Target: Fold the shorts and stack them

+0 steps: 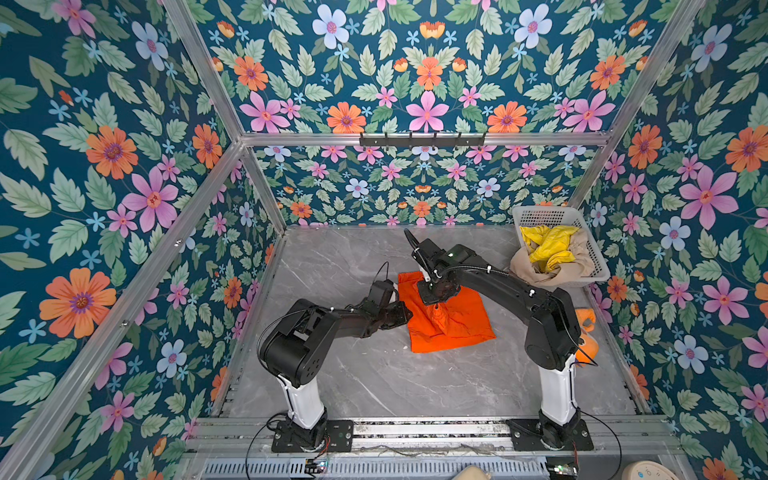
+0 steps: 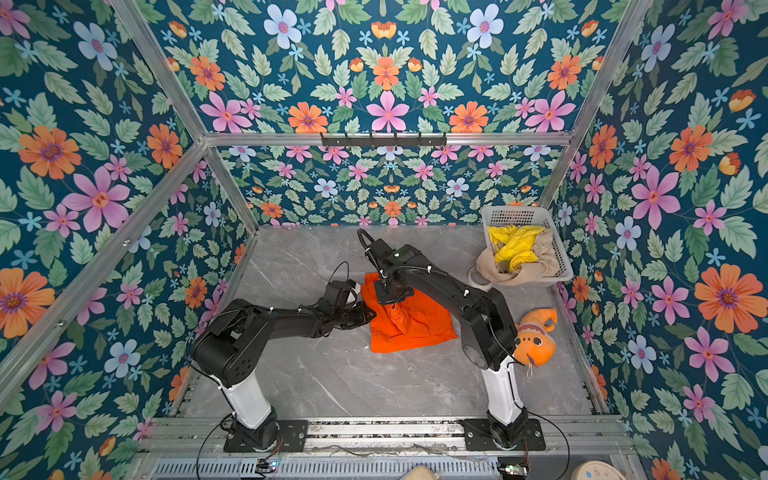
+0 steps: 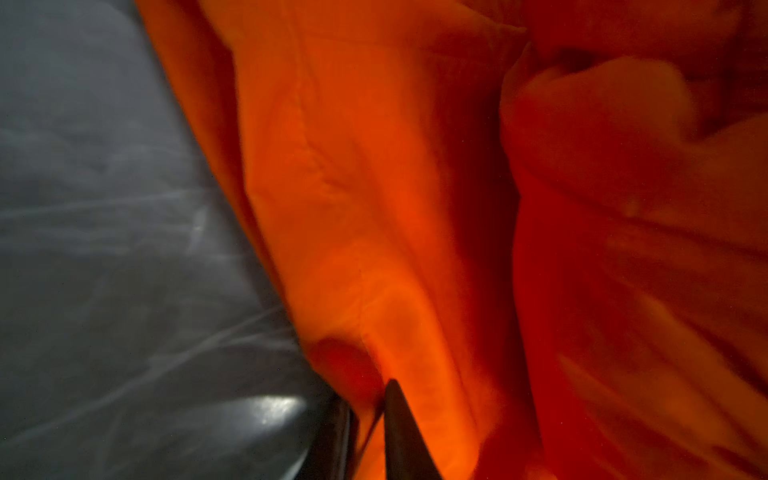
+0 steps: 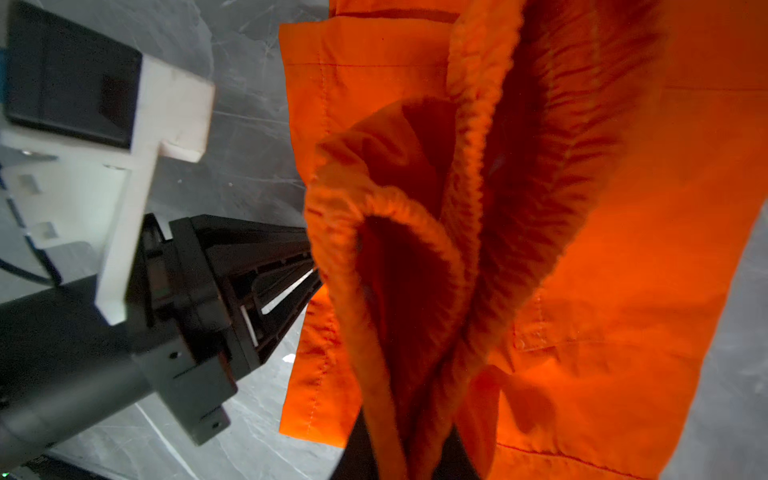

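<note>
Right fingers [image 1: 437, 302] clenched on orange shorts [image 1: 457, 328] waistband, hold it raised off table [image 1: 374, 374]. Left fingers [image 4: 312, 272], close beside, pinch shorts' side edge, probably so both carry fold over.

Overhead top views; wrist views near orange shorts [image 3: 374, 208]

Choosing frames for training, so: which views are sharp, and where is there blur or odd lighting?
Both top views: sharp and evenly lit. Left wrist view: orange shorts and table soft, fabric folds in deep shadow. Right wrist view: waistband crisp, left gripper slightly soft.
</note>
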Motion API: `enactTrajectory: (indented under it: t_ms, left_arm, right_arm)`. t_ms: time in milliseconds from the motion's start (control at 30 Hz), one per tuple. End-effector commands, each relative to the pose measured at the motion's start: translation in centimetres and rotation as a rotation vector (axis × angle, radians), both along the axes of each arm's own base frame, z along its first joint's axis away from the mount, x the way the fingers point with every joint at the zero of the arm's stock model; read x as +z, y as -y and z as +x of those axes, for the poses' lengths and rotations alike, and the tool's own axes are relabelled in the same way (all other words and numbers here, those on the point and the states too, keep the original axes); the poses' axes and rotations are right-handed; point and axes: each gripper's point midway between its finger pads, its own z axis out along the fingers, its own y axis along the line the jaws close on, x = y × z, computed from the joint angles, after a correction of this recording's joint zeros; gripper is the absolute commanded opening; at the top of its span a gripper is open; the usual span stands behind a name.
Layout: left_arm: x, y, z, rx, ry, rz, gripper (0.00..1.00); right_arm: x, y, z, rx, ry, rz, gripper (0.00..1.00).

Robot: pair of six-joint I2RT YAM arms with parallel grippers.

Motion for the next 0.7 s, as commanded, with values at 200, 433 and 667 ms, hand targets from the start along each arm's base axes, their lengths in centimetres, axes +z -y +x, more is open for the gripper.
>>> enactTrajectory:
  t_ms: [200, 433, 667]
  left_arm:
    - [-1.3, -2.2, -1.1, 0.039, -0.063, 0.116, 0.24]
    - [3.8, -6.4, -1.2, 0.136, 0.024, 0.177, 0.42]
    - [11.0, -4.9, -1.5, 0.079, 0.166, 0.037, 0.47]
  right_arm:
    - [-1.5, -3.3, -1.2, 0.006, -0.088, 0.182, 0.34]
    - [2.9, -4.3, -2.0, 0.012, -0.06, 0.345, 0.52]
    - [5.3, 1.6, -1.0, -0.162, 0.024, 0.442, 0.52]
